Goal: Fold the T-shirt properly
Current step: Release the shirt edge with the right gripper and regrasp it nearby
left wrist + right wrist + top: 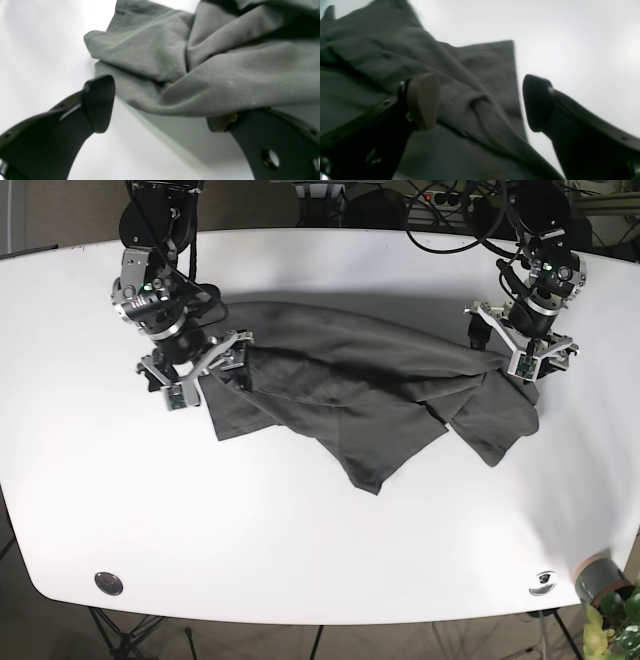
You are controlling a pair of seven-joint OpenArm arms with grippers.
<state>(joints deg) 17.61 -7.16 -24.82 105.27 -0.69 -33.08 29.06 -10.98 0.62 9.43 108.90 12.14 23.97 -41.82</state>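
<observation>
White tabletop [300,540] with rounded corners fills most of the overhead base view, and its near half is bare. At the near edge sit two small round metal fittings, one toward the left corner [108,583] and one toward the right corner [542,581]. Just off the near right corner, a grey pot with a green plant [604,590] peeks in.

Across the middle of the table lies a dark grey T-shirt [360,395], crumpled and stretched between the two arms. A pointed flap of cloth hangs toward the near side at the centre. Another loose fold spreads flat on the table at the right.

On the left of the base view, the right gripper [195,370] is at the shirt's left end. In the right wrist view its jaws stand apart, with a ridge of bunched fabric running up between them. One finger [423,100] lies against the cloth, and the other black finger [536,102] sits over bare table beside the shirt's edge.

On the right of the base view, the left gripper [520,350] is at the shirt's right end. In the left wrist view its jaws are also wide apart. One black fingertip [98,102] hovers over white table just beside the fabric, and a draped fold hides the tip of the other finger [270,140].

Beyond the far table edge, black cables [450,215] trail across a dim floor.
</observation>
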